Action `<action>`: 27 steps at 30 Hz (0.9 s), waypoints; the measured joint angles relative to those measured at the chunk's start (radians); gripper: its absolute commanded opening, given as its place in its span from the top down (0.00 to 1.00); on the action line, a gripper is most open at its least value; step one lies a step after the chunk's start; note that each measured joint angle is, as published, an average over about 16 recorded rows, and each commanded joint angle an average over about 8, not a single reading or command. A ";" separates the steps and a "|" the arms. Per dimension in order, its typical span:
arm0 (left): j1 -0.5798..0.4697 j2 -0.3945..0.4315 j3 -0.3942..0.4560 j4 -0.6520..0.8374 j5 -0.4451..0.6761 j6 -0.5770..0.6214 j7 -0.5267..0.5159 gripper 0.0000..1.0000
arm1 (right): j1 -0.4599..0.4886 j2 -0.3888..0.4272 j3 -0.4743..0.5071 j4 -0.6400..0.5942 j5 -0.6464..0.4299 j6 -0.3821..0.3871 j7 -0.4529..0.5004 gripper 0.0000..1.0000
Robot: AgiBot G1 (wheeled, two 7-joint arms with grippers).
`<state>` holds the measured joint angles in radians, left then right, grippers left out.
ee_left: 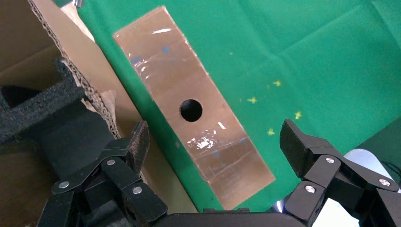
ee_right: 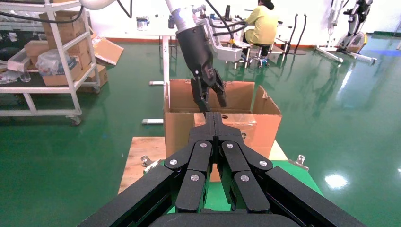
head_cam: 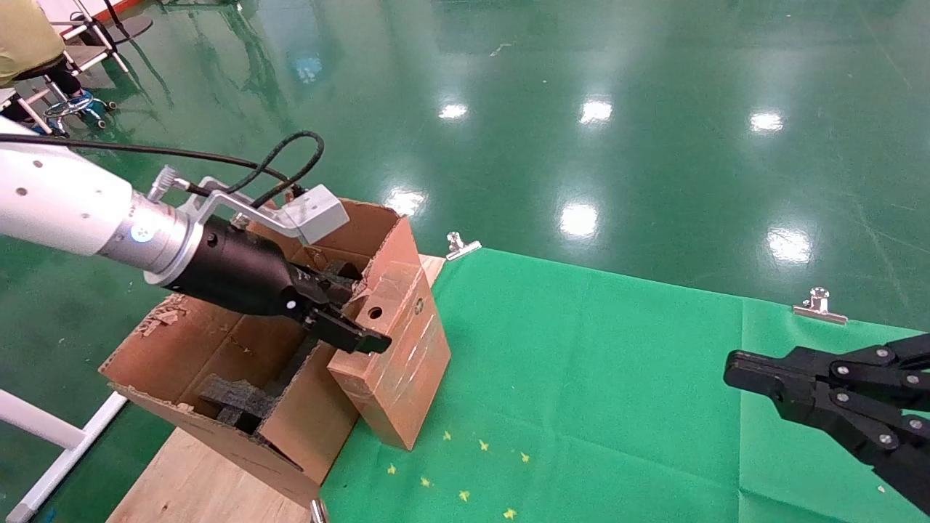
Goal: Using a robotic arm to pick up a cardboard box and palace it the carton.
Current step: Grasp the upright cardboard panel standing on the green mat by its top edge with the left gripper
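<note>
Left tool (head_cam: 341,319): hovers over the top of the box (head_cam: 396,349), fingers spread wide, pinching nothing; in the wrist view the pads sit either side of the box's long top face, both clear of it.
Box: stands on end on the green cloth (head_cam: 617,378), just clear of the carton (head_cam: 218,363), round hole (ee_left: 191,110) facing up at the wrist camera.
Carton: open at the tabletop's left edge, torn flaps up, black foam (head_cam: 240,399) inside.
Right tool (head_cam: 755,381): parked high at the right, well apart from the box, fingers pressed together, empty.
Risk, flap: one finger sits right by the carton's ragged wall; come down like this and I reckon it catches cardboard or foam instead of sliding beside the box.
Risk, tip: the box is tall and narrow; a pad landing on one side first could topple it onto the cloth.
Risk, slip: glossy tape stripes cover the faces, so a shallow pinch may let it slide out on the lift.
Risk, placing: the foam fills much of the carton, so the box could hang up on it.
</note>
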<state>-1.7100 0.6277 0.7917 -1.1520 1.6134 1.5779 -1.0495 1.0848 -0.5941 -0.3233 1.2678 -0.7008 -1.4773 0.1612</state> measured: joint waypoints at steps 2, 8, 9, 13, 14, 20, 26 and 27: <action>-0.007 0.006 0.021 0.014 0.002 -0.002 -0.003 0.00 | 0.000 0.000 0.000 0.000 0.000 0.000 0.000 1.00; -0.016 0.023 0.068 0.049 0.006 -0.011 0.003 0.00 | 0.000 0.000 0.000 0.000 0.000 0.000 0.000 1.00; -0.017 0.026 0.074 0.054 0.006 -0.012 0.004 0.00 | 0.000 0.000 0.000 0.000 0.000 0.000 0.000 1.00; -0.015 0.038 0.096 0.070 0.011 -0.019 0.011 0.00 | 0.000 0.000 0.000 0.000 0.000 0.000 0.000 0.96; -0.015 0.040 0.100 0.073 0.012 -0.021 0.013 0.00 | 0.000 0.000 0.000 0.000 0.000 0.000 0.000 0.84; -0.011 0.057 0.121 0.091 0.020 -0.029 0.020 0.00 | 0.000 0.000 0.000 0.000 0.000 0.000 0.000 0.09; -0.010 0.067 0.130 0.099 0.028 -0.033 0.024 0.71 | 0.000 0.000 0.000 0.000 0.000 0.000 0.000 0.00; -0.010 0.067 0.131 0.100 0.028 -0.034 0.024 0.83 | 0.000 0.000 0.000 0.000 0.000 0.000 0.000 0.00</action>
<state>-1.7198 0.6952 0.9228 -1.0523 1.6418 1.5441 -1.0250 1.0848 -0.5938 -0.3236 1.2675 -0.7004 -1.4769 0.1609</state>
